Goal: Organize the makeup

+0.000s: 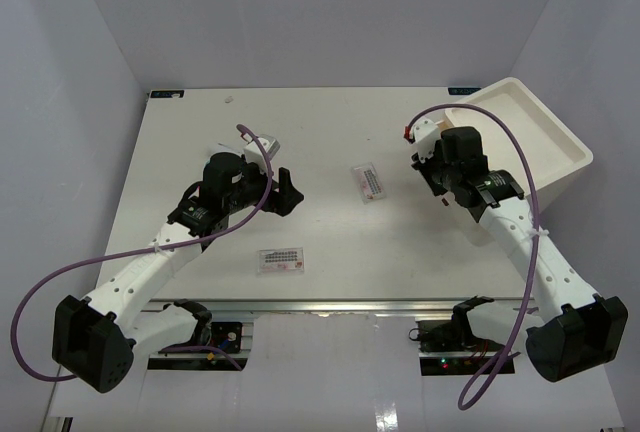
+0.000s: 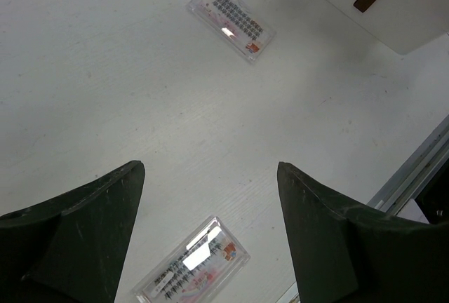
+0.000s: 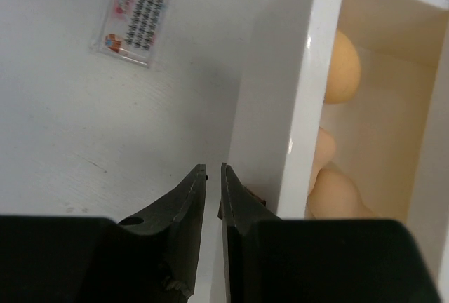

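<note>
While my right claw (image 3: 214, 168) is hanging nearly closed, empty, beside the white bin (image 3: 302, 106), a clear dotted packet (image 3: 135, 15) is lying ahead-left; left claw (image 2: 210, 166) is gaping, empty.

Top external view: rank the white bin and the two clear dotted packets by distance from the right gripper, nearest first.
From the right gripper:
1. White bin: right beside it, at the far right.
2. Centre packet: a short way to the gripper's left, mid-view.
3. Front packet: farthest, lower and further left in the view.
</note>
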Tool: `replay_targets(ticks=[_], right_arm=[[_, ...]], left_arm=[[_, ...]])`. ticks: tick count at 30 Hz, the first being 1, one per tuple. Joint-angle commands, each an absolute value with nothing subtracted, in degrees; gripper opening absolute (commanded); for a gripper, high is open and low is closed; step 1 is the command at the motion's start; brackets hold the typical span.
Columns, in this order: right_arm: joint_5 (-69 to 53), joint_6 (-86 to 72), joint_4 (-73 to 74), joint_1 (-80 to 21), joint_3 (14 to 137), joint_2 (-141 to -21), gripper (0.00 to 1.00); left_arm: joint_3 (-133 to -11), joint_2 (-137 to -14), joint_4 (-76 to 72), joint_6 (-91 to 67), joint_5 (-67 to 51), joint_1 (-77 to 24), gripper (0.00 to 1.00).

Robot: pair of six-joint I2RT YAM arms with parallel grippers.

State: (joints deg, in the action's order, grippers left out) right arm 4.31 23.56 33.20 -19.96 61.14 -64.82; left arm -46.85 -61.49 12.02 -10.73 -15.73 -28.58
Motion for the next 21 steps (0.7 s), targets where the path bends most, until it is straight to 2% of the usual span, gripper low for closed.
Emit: replay_targets(ticks=[1, 14, 21], right_arm=[[17.5, 23.1, 28.3, -20.0, 60.9, -63.3, 0.23], [24.8, 24.1, 24.4, -18.0, 61.9, -64.5, 0.51], [26.0, 24.8, 23.8, -17.1, 62.0, -65.0, 0.70]], left_arm=[[-46.6, -60.1, 11.8, -10.0, -14.6, -28.5, 0.87], [-46.5, -59.6, 11.9, -9.8, -13.7, -28.5, 0.88], [-46.5, -59.2, 11.9, -9.7, -13.7, -28.5, 0.89]])
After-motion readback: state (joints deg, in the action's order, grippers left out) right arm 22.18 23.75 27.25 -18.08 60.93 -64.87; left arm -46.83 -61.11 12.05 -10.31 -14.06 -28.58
